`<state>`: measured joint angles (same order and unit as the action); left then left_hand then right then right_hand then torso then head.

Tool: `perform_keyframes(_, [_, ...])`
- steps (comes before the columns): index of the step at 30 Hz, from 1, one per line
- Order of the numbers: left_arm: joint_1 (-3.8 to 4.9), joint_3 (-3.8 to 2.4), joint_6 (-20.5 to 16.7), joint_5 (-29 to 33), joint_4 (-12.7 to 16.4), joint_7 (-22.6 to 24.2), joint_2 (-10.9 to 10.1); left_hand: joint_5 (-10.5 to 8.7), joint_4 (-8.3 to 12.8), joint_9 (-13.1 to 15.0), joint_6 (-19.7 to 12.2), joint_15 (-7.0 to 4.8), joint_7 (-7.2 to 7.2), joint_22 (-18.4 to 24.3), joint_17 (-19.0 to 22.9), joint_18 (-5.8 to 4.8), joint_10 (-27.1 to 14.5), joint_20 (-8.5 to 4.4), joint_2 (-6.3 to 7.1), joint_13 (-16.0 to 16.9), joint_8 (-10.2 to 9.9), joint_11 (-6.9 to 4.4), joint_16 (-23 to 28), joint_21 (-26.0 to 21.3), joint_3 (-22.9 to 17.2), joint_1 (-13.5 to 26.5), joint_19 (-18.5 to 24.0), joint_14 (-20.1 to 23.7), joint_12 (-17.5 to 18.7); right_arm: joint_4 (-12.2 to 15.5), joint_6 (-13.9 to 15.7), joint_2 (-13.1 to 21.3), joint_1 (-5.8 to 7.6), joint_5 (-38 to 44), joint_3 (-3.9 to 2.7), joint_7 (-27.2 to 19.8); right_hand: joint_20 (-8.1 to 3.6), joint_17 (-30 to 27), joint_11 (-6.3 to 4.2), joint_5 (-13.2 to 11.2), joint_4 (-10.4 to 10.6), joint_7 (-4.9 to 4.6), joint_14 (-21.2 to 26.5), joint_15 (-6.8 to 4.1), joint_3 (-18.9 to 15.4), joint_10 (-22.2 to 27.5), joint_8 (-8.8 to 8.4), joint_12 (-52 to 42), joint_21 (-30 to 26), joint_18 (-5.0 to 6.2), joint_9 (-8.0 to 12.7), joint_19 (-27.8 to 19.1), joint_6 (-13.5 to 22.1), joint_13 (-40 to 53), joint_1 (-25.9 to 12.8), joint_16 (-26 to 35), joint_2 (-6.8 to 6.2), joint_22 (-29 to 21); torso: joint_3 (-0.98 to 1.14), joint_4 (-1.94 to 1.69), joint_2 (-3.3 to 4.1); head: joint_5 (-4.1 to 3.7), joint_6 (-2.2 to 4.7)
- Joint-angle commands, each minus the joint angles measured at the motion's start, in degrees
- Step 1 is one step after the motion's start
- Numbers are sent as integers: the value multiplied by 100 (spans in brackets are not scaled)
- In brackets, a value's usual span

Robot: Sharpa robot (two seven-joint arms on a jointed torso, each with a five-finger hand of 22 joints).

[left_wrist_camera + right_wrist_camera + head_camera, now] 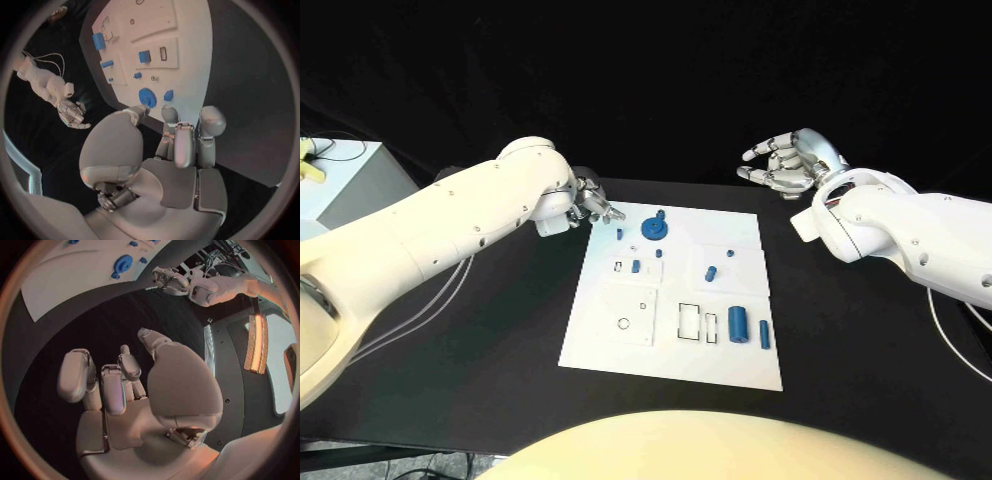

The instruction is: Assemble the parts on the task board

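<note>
The white task board (596, 335) lies mid-table with several blue parts on it. A round blue part (655, 229) sits near its far edge, and a larger blue cylinder (737, 324) stands near the near right side beside a slimmer one (764, 334). My left hand (593, 206) hovers at the board's far left corner, fingers loosely bent and holding nothing. In the left wrist view the left hand (178, 145) is just short of the round blue part (147, 96). My right hand (790, 163) is raised beyond the far right corner, fingers apart and empty, as the right wrist view (119, 385) also shows.
A white box (351, 180) with something yellow on it stands at the table's far left edge. Bare black table (459, 360) surrounds the board on all sides. Empty rectangular slots (691, 320) mark the board's near half.
</note>
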<state>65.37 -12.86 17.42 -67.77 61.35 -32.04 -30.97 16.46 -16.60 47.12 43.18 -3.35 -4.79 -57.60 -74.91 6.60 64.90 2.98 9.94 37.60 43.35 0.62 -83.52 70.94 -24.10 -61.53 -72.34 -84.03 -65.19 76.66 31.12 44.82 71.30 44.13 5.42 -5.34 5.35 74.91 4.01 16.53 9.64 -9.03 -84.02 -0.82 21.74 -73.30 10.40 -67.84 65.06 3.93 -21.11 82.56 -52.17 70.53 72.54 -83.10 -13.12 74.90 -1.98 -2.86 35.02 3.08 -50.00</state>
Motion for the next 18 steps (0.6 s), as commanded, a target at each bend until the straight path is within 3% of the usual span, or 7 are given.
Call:
perform_keyframes(1, [12,4,109,-264,-141,50,82,17,-5,-8,-37,38,-6,-5,-350,13,-44,18,10,5,-27,-1,17,-20,36,-60,29,-224,13,16,12,0,-2,1,-3,-58,11,469,5,16,16,6,-240,54,-22,27,39,7,-8,81,-7,-35,53,3,-35,10,43,396,-7,7,10,-4,0])
perform_keyframes(8, [20,54,108,-310,-398,94,219,19,-3,-16,-34,42,-9,-15,-366,11,-43,23,-9,16,-36,2,7,-15,36,-72,24,-228,4,32,21,8,-1,1,-3,-55,11,469,5,16,16,6,-240,54,-22,27,39,7,-8,81,-7,-35,53,3,-35,10,43,396,-6,4,12,-9,0])
perform_keyframes(12, [21,85,103,-314,-504,134,303,11,-12,-26,-32,48,-17,-9,-357,13,-53,29,-12,8,-50,9,12,-20,55,-59,28,-225,5,38,19,1,0,1,-3,-55,11,464,6,20,21,5,-239,54,-25,28,43,8,-19,83,-9,-37,59,3,-35,13,46,391,-21,15,24,-8,0])
perform_keyframes(18, [21,138,101,-289,-629,183,392,-19,-23,-66,-10,70,-38,-14,-370,14,-68,53,-19,25,-98,32,2,-21,190,87,25,-226,-21,39,15,-11,1,-3,-3,-60,11,464,6,20,21,5,-239,54,-25,28,43,8,-19,83,-9,-37,59,3,-35,13,46,391,-22,20,32,-2,0])
